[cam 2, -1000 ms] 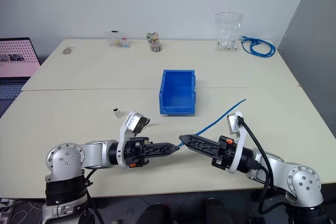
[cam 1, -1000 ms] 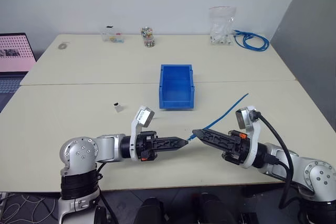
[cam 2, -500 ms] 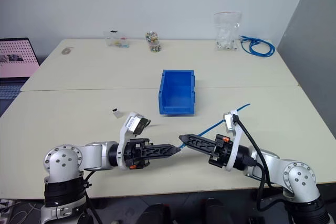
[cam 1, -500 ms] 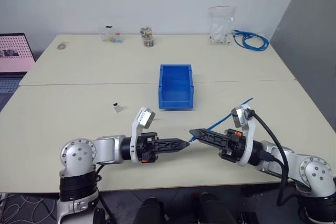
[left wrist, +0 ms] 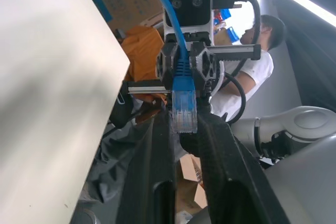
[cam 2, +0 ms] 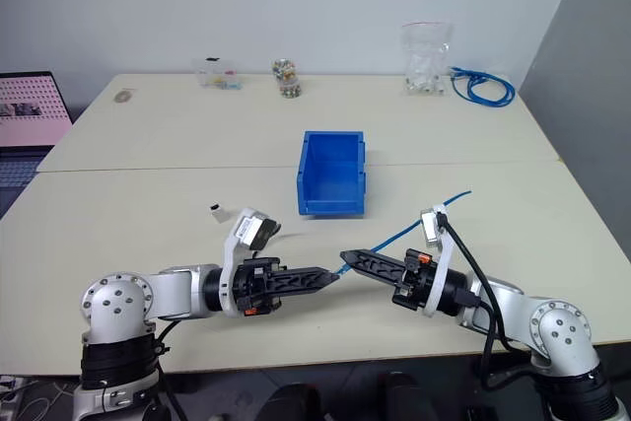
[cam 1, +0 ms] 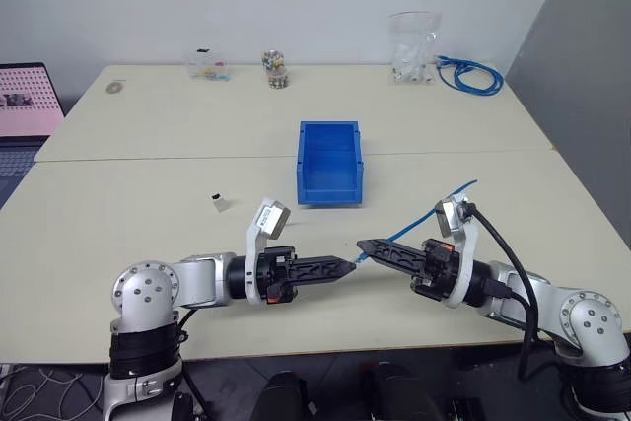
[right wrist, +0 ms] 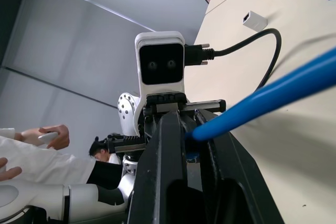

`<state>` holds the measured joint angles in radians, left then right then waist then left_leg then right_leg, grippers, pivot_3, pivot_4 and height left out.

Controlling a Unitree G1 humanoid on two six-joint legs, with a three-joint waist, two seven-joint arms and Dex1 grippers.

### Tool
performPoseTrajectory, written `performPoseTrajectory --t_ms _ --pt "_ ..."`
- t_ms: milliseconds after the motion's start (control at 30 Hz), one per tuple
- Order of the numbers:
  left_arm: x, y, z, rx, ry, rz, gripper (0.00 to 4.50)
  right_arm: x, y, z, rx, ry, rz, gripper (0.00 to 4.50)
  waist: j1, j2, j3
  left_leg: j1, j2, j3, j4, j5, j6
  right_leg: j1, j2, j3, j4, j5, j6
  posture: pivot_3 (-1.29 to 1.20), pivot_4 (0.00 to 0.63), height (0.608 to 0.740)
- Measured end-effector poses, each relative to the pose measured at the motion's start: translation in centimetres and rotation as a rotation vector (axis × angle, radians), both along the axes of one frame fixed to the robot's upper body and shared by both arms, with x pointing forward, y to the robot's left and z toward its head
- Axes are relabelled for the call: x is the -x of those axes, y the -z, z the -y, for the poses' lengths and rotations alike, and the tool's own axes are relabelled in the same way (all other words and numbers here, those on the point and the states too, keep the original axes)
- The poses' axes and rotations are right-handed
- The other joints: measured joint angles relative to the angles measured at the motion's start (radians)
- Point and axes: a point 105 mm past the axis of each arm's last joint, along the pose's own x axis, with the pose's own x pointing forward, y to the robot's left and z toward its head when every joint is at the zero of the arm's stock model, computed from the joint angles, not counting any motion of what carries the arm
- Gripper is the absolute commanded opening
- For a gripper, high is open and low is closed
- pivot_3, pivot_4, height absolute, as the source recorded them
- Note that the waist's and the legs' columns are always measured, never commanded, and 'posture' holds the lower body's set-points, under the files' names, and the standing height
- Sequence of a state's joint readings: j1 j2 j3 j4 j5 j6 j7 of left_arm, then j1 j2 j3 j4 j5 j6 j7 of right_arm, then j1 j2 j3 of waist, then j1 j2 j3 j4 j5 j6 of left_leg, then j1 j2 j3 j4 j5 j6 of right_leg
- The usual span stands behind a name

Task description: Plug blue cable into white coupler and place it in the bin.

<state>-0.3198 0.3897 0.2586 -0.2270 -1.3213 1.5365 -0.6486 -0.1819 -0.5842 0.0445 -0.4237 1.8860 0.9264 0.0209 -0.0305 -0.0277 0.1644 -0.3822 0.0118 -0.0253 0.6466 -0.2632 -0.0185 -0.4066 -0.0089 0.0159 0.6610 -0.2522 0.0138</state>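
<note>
Right gripper (cam 1: 361,245): clamped on blue cable (cam 1: 434,209) — plug end presented leftward.
Left gripper (cam 1: 349,266): nearly closed, still on the plug.
White coupler (cam 1: 219,203): far-left, unreached.

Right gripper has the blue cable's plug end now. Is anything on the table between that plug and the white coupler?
Nothing visible: bare table lies between the blue cable plug in the right gripper and the white coupler. The left gripper is still on the plug.

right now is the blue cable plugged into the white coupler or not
Not plugged in. The white coupler lies alone on the table, while the blue cable is up front at the right tool.
</note>
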Motion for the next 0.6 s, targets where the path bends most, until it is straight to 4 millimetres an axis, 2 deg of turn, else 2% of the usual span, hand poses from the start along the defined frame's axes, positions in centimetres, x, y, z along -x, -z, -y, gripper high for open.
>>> performPoseTrajectory --t_ms 67,100,267,367,467,500,567,600 --pt "0.3 0.1 -0.7 -0.021 0.005 -0.005 1.95 -0.4 -0.1 0.1 0.004 0.006 0.006 0.06 -0.001 0.0 0.0 0.0 0.0 0.0 0.0 0.0 0.0 0.0 0.0 0.0 0.0 0.0 0.0 0.0 0.15 0.74" --pt "0.4 0.1 -1.0 -0.031 0.005 -0.005 2.04 -0.6 -0.1 0.3 0.008 0.011 0.006 0.06 -0.001 0.0 0.0 0.0 0.0 0.0 -0.001 0.0 0.0 0.0 0.0 0.0 0.0 0.0 0.0 0.0 0.15 0.74" --pt "2.0 0.9 -4.1 -0.131 -0.053 -0.006 3.22 -1.6 0.1 1.5 0.024 0.027 0.01 0.06 0.0 0.001 0.002 0.0 0.0 0.001 -0.001 0.0 0.0 -0.001 -0.001 0.001 -0.002 0.0 -0.001 0.0 0.15 0.74" --pt "2.1 2.6 -5.6 -0.312 -0.18 0.088 3.76 -2.2 0.2 1.7 0.038 0.026 0.029 0.06 0.0 0.001 0.002 0.0 0.0 0.001 -0.002 0.0 0.0 -0.001 -0.006 0.001 -0.003 0.0 -0.001 0.0 0.15 0.74" --pt "0.4 4.2 -6.9 -0.519 -0.374 0.236 4.3 -2.9 0.5 1.8 0.048 0.036 0.038 0.06 0.007 0.001 0.003 -0.001 0.0 0.001 -0.002 0.0 0.0 -0.001 -0.007 0.0 -0.003 0.0 -0.001 0.0 0.15 0.74" --pt "-0.8 5.0 -7.3 -0.604 -0.499 0.294 4.5 -3.2 0.4 1.7 0.046 0.038 0.047 0.06 0.012 0.002 0.003 -0.001 -0.001 0.001 -0.001 0.0 0.0 -0.001 -0.008 0.001 -0.003 0.0 0.0 0.0 0.15 0.74" --pt "-3.1 5.9 -8.0 -0.757 -0.738 0.398 4.5 -3.7 0.5 1.7 0.054 0.048 0.056 0.06 0.022 0.001 0.003 -0.002 -0.002 0.002 -0.001 0.0 0.0 0.0 -0.009 0.001 -0.004 0.001 0.002 0.0 0.15 0.74" --pt "-3.7 6.2 -8.2 -0.805 -0.805 0.427 4.5 -3.9 0.5 1.7 0.052 0.049 0.059 0.06 0.024 0.001 0.004 -0.002 -0.002 0.002 -0.001 0.0 0.0 0.0 -0.009 0.001 -0.005 0.002 0.002 0.0 0.15 0.74"
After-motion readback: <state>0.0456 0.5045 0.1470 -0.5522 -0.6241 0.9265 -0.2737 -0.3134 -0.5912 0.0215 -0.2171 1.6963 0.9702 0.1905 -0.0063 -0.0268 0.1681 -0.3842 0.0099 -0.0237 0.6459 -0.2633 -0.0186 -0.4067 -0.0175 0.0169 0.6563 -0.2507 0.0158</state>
